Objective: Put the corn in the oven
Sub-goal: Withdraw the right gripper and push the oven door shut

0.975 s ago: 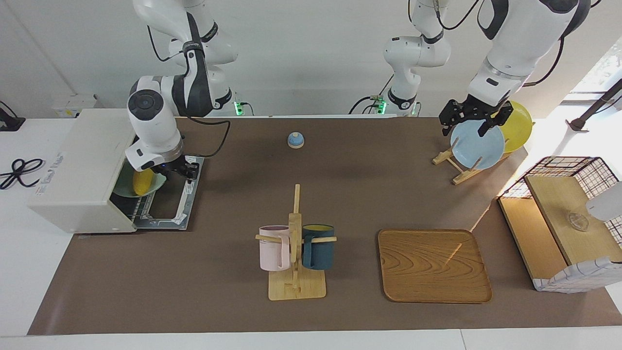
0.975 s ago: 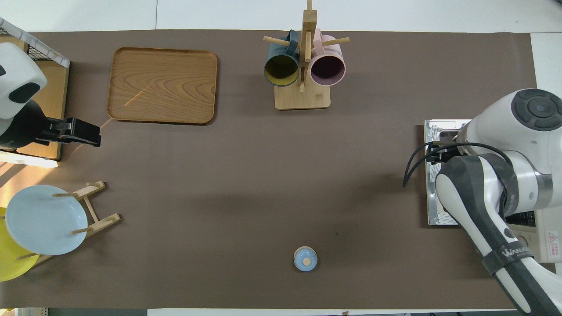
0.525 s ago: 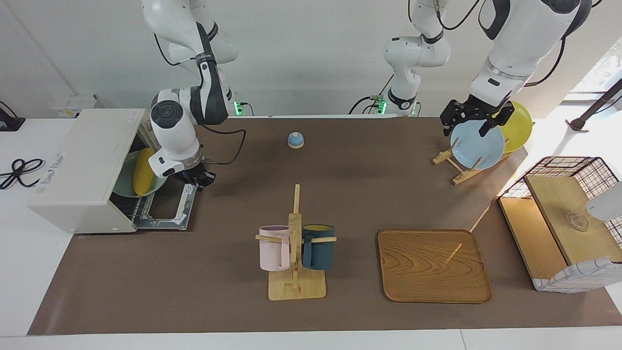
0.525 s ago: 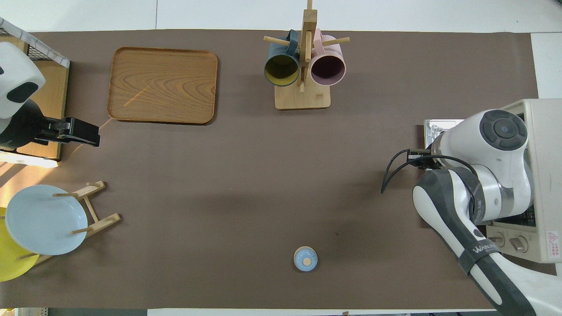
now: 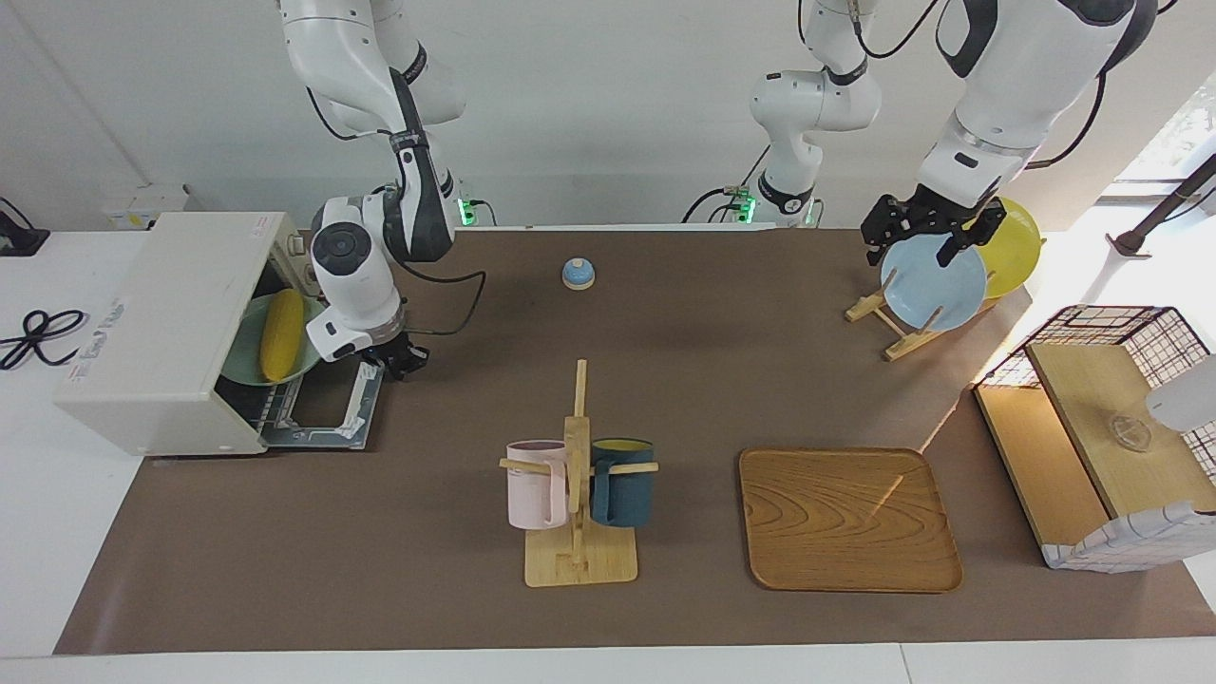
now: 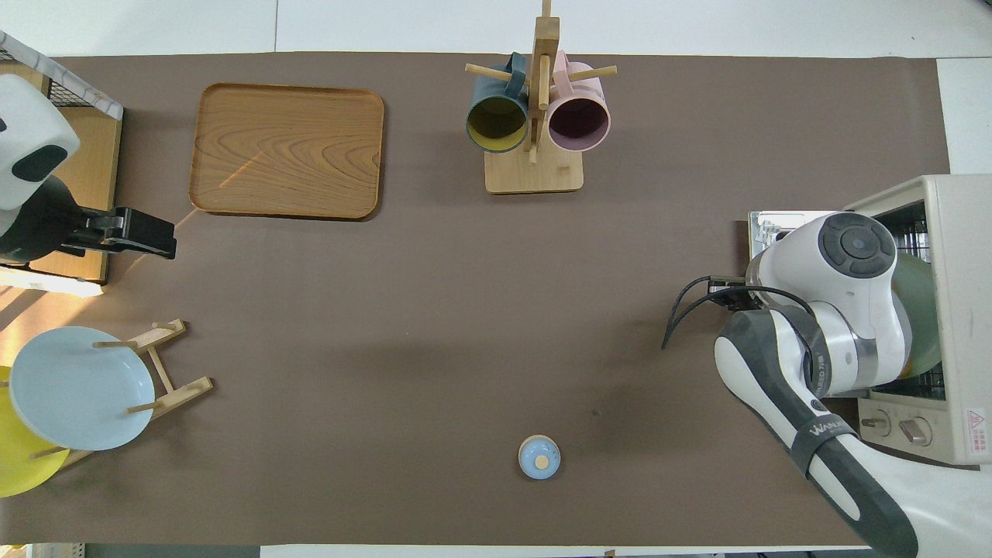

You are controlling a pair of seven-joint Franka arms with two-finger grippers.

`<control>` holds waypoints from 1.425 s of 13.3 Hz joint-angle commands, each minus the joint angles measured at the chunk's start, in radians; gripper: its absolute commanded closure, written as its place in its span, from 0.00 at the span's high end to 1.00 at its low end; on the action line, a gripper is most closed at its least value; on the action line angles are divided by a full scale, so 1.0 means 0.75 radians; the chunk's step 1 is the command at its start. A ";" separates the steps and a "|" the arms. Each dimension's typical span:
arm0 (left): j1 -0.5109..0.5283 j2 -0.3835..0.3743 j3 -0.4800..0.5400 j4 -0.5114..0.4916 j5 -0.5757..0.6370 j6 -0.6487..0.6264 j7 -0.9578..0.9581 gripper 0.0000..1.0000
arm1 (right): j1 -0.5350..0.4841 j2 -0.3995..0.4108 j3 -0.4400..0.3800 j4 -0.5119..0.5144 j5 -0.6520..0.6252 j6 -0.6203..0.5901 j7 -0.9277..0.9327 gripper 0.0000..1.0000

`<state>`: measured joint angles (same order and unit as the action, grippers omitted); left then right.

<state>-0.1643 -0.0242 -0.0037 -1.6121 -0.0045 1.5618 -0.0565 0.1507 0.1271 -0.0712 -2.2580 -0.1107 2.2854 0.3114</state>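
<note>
The only lettering I can partly make out is pale print starting "WAN" on the dark band of the right arm (the rest runs off), while the oven bears unreadable markings.

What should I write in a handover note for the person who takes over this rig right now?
Right tool: holds nothing, over the outer edge of the open oven door.
Left tool: holds nothing, waits over the table between the plate rack and the wooden tray.
Corn: lies on a green plate on the rack inside the oven, at the right arm's end of the table.
Done: corn is in the oven and released.
Left: the door is down; close it if wanted, then move the right arm clear.
</note>
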 commanded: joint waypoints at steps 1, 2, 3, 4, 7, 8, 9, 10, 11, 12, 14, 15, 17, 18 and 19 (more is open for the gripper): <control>0.010 -0.019 -0.007 -0.014 0.010 0.004 0.006 1.00 | -0.017 -0.004 0.003 0.035 -0.132 -0.073 0.020 0.00; 0.010 -0.019 -0.007 -0.014 0.010 0.004 0.006 1.00 | -0.019 -0.002 0.003 0.069 -0.173 -0.122 0.020 0.00; 0.010 -0.019 -0.007 -0.016 0.010 0.006 0.006 1.00 | -0.025 0.004 0.003 0.116 -0.212 -0.185 0.018 0.00; 0.010 -0.019 -0.007 -0.017 0.010 0.004 0.006 1.00 | -0.025 0.015 0.003 0.155 -0.255 -0.249 0.016 0.00; 0.010 -0.019 -0.007 -0.014 0.010 0.004 0.006 1.00 | -0.029 0.013 0.003 0.278 -0.276 -0.398 -0.051 0.00; 0.010 -0.019 -0.007 -0.016 0.010 0.004 0.006 1.00 | -0.041 0.005 0.001 0.317 -0.276 -0.451 -0.094 0.00; 0.010 -0.019 -0.007 -0.014 0.010 0.004 0.006 1.00 | -0.060 -0.002 0.001 0.345 -0.276 -0.488 -0.139 0.00; 0.010 -0.019 -0.007 -0.014 0.010 0.004 0.006 1.00 | -0.092 -0.026 0.001 0.358 -0.270 -0.505 -0.208 0.00; 0.010 -0.019 -0.007 -0.016 0.010 0.004 0.006 1.00 | -0.129 -0.044 0.001 0.358 -0.261 -0.513 -0.269 0.00; 0.010 -0.019 -0.007 -0.014 0.010 0.004 0.006 1.00 | -0.154 -0.063 0.001 0.360 -0.257 -0.535 -0.312 0.00; 0.010 -0.019 -0.007 -0.017 0.010 0.004 0.006 1.00 | -0.199 -0.098 0.001 0.360 -0.253 -0.570 -0.360 0.00; 0.010 -0.019 -0.007 -0.014 0.010 0.004 0.006 1.00 | -0.213 -0.116 -0.001 0.360 -0.253 -0.591 -0.386 0.00; 0.010 -0.019 -0.007 -0.014 0.010 0.004 0.006 1.00 | -0.238 -0.149 -0.001 0.358 -0.249 -0.617 -0.431 0.00; 0.010 -0.019 -0.007 -0.016 0.010 0.004 0.006 1.00 | -0.250 -0.159 -0.001 0.360 -0.237 -0.630 -0.452 0.00; 0.010 -0.019 -0.007 -0.017 0.010 0.004 0.006 1.00 | -0.250 -0.167 -0.003 0.360 -0.229 -0.632 -0.466 0.00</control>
<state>-0.1643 -0.0242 -0.0037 -1.6121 -0.0045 1.5618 -0.0565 -0.0206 -0.0082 -0.0737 -1.9717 -0.2678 1.8156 -0.0071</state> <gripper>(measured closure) 0.000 0.991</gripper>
